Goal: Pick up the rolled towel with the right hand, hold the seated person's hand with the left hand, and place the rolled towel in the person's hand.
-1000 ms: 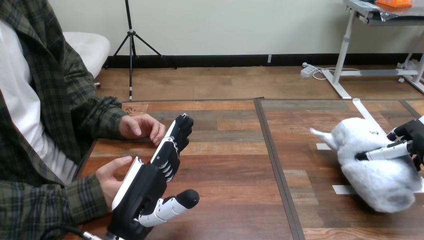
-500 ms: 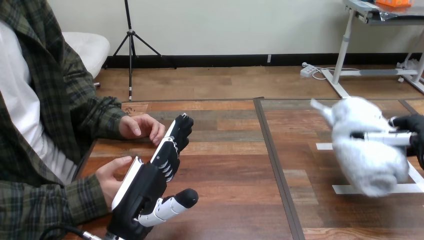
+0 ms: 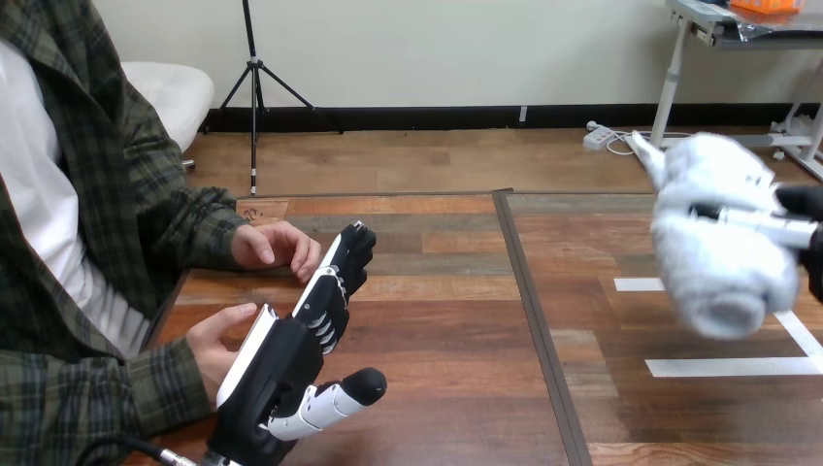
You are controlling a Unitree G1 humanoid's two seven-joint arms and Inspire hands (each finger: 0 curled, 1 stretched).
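Observation:
The rolled towel [image 3: 713,243], white and fluffy, hangs tilted in the air above the table's right part. My right hand [image 3: 804,206] at the view's right edge is shut on it, with the thumb lying across the roll. At the lower left my left hand [image 3: 286,354] rests open, fingers straight and pointing away, thumb sticking out to the right. The person's near hand [image 3: 215,342] lies right beside its back, touching or almost touching it; no finger of mine curls round it. Further back, the person's other hand [image 3: 275,244] rests on the table near my fingertips [image 3: 354,243].
White tape strips [image 3: 728,366] mark the wooden table [image 3: 456,320] under the raised towel. A dark seam [image 3: 536,311] runs front to back between the two tabletop halves. The person's torso and sleeves fill the left side.
My right hand has lifted the towel off the table, upward and slightly to the right, baring the tape marks beneath. My left hand and the person's hands have stayed put.

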